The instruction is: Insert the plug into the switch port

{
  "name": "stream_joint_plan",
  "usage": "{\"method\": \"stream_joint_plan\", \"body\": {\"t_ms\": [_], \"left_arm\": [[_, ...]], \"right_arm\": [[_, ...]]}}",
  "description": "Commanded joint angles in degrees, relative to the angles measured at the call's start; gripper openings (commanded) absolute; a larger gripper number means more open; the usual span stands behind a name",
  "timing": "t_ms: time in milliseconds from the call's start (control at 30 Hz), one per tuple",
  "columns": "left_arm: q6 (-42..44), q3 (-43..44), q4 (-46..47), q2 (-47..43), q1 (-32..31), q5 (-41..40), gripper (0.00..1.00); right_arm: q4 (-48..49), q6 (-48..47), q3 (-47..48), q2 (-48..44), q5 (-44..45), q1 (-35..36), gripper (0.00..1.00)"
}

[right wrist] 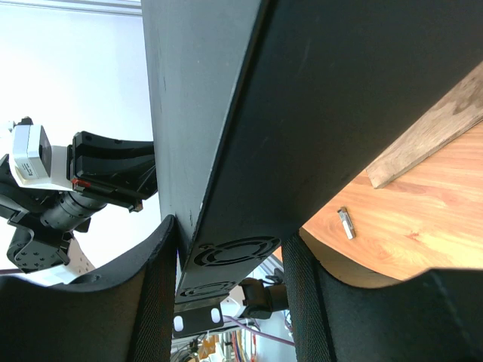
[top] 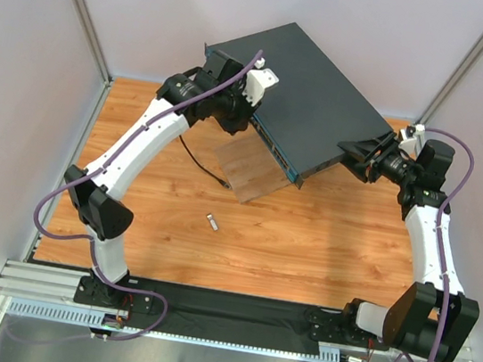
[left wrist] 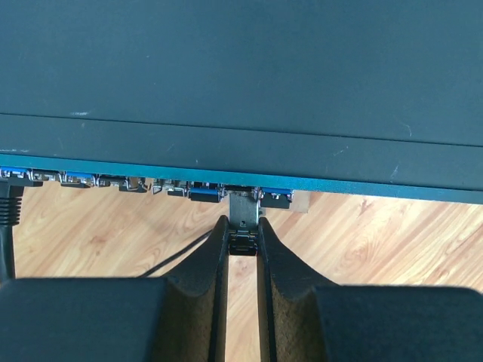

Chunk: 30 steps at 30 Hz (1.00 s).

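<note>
The switch (top: 312, 92) is a flat dark grey box with a teal front edge (left wrist: 151, 170) and a row of small ports, held tilted in the air above the table. My left gripper (top: 247, 117) is shut on a small plug (left wrist: 242, 211) with a silver body and a black tail. In the left wrist view the gripper (left wrist: 243, 228) holds the plug's front end at a port in the teal edge. My right gripper (top: 355, 152) is shut on the switch's right end; its fingers (right wrist: 162, 256) clamp the vented side panel (right wrist: 234, 253).
A pale wooden board (top: 247, 171) lies under the switch's front edge. A second small metal plug (top: 212, 222) lies loose on the wooden table and shows in the right wrist view (right wrist: 346, 223). A black cable (top: 198, 157) runs from the switch's left ports.
</note>
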Motion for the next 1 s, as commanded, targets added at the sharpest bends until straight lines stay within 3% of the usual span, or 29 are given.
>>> {"method": "stream_joint_plan", "body": {"t_ms": [0,100,300,467,700,867,967], "left_arm": [[-0.7,2.0,15.1,-1.4,-2.0,8.8,0.00],[-1.1,0.8,17.2,-0.9,-1.9,8.0,0.00],[-1.2,-0.6,18.6,-1.7,-1.8,7.6,0.28],[-0.4,-3.4,15.3,-4.9,-0.9,6.9,0.35],[0.5,-11.0,12.8,-13.6,0.7,5.2,0.53],[0.2,-16.6,11.8,-17.0,2.2,4.6,0.51],[-1.2,-18.6,13.2,-17.7,3.1,4.2,0.38]], "right_arm": [[5.3,-11.7,1.9,1.5,4.4,1.0,0.00],[5.4,-11.7,1.9,1.5,4.4,1.0,0.00],[4.0,-12.5,2.6,1.7,4.4,1.0,0.00],[3.7,-12.7,2.9,1.9,4.9,1.0,0.00],[2.9,-13.2,3.1,1.9,4.8,1.0,0.00],[2.4,-13.7,3.6,2.0,4.6,1.0,0.00],[2.4,-13.8,3.6,2.0,4.7,1.0,0.00]]}}
